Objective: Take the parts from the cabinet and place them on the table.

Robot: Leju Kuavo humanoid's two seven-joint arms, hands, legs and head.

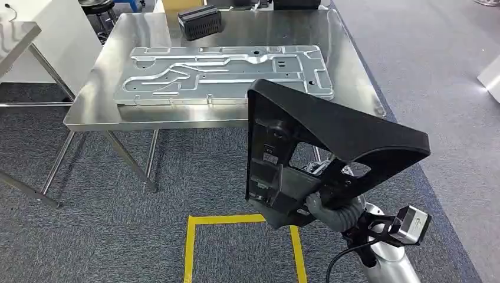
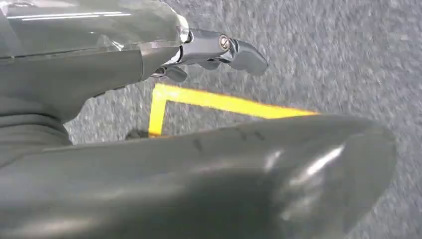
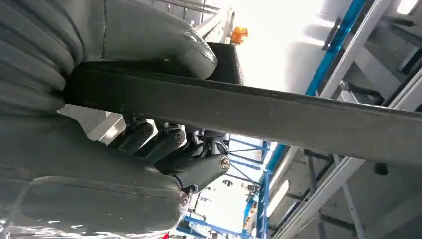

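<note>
Bright overhead light glares off the shiny steel table (image 1: pixel 106 112); both wrist views are blurred, the right one blown out white.

A metal table (image 1: pixel 94 112) stands ahead on the carpet. A large flat plate (image 1: pixel 224 73) lies on its middle, reaching almost to the near edge. Behind the plate, at the far edge, a small box (image 1: pixel 199 22) is set. A second table (image 1: pixel 15 38) stands to the left. A taped square (image 1: pixel 242 219) is marked on the floor before the table. To its right, a frame part (image 1: pixel 330 147) is held upright in the right hand (image 1: pixel 321 206), in front of the table's near right corner. The left hand (image 2: pixel 219 52) hangs above the tape corner.
</note>
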